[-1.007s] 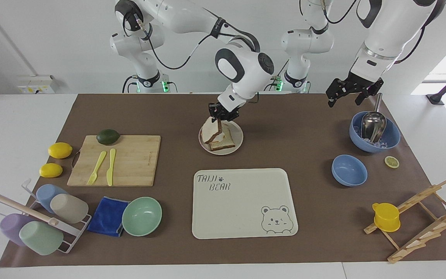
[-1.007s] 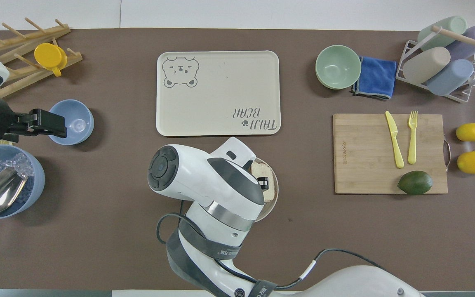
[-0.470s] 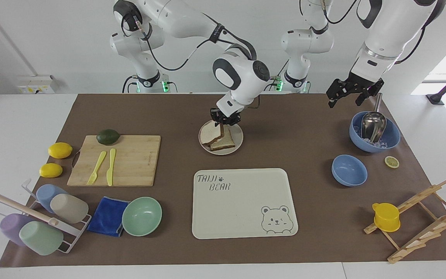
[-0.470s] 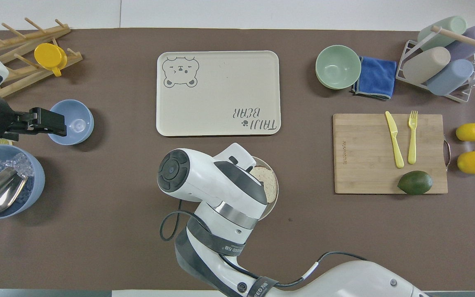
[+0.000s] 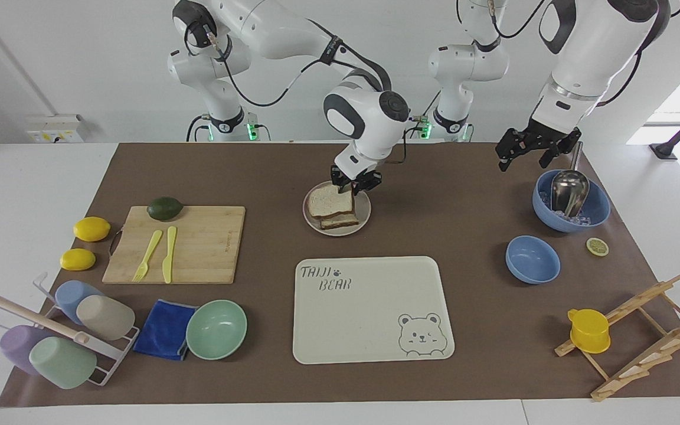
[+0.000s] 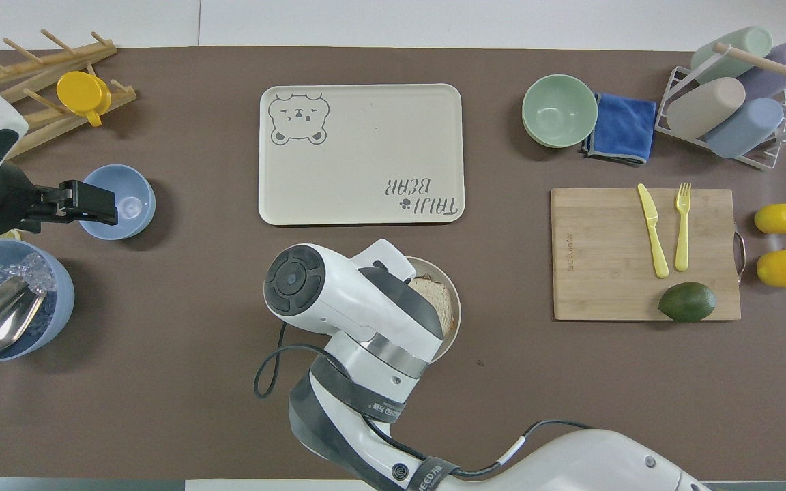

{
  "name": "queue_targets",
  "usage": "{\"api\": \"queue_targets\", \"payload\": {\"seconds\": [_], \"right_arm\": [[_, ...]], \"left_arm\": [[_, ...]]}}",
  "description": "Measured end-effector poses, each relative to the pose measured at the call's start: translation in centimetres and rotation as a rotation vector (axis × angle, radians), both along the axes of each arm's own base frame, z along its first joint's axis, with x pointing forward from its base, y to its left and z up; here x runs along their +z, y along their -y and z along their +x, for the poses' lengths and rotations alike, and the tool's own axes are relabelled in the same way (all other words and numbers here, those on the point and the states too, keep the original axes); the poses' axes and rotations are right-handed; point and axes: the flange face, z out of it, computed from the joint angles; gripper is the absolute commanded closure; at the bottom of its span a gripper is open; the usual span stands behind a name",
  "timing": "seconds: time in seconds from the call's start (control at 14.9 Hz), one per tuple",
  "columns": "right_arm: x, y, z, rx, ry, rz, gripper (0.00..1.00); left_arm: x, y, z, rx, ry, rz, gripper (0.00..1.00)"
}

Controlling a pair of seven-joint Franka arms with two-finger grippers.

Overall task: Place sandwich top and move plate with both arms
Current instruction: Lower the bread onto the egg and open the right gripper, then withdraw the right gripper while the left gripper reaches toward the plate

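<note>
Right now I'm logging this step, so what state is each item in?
sandwich top: lying flat on the lower slice, on the plate
plate: on the table, holding the sandwich
right gripper: open, just over the sandwich top's edge nearest the robots
left gripper: open, empty, waiting in the air beside the ice bowl
ice bowl: holds ice and a metal scoop
tray: nothing on it

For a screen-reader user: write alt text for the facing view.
The right gripper sits just over the robots' edge of the sandwich top, which lies flat on the lower bread on the plate. The left gripper waits open in the air beside a blue bowl holding a metal scoop. A cream bear tray lies farther from the robots.
</note>
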Motion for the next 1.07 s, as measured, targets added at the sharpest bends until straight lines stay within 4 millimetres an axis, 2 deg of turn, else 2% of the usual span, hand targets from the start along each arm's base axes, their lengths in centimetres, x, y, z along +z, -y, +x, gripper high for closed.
{"api": "queue_targets", "payload": {"seconds": [0.27, 0.34, 0.47, 0.6, 0.74, 1.01, 1.07], "right_arm": [[0.7, -0.1, 0.6, -0.024, 0.011, 0.038, 0.0], [1.6, 0.3, 1.2, -0.043, 0.014, 0.052, 0.0], [4.5, 2.6, 3.0, -0.094, 0.018, 0.084, 0.0], [8.4, 6.8, 4.8, -0.094, 0.005, 0.1, 0.0], [11.1, 11.3, 6.1, -0.077, -0.011, 0.079, 0.0], [14.9, 20.4, 9.3, -0.055, -0.001, 0.099, 0.0], [15.9, 23.2, 10.1, -0.056, 0.006, 0.117, 0.0]], "left_arm": [[-0.4, 0.0, -0.2, 0.001, 0.0, 0.0, 0.0], [-0.7, 0.0, -0.2, 0.001, 0.003, 0.0, 0.0], [-1.4, 0.0, -0.2, 0.001, 0.006, -0.002, 0.0], [-2.5, 0.5, -0.1, -0.001, 0.005, -0.022, 0.0], [-4.3, 1.8, -0.3, -0.013, -0.006, -0.052, 0.0], [-9.1, 7.5, -2.0, -0.062, -0.036, -0.112, 0.0], [-10.3, 9.0, -2.7, -0.076, -0.038, -0.114, 0.0]]}}
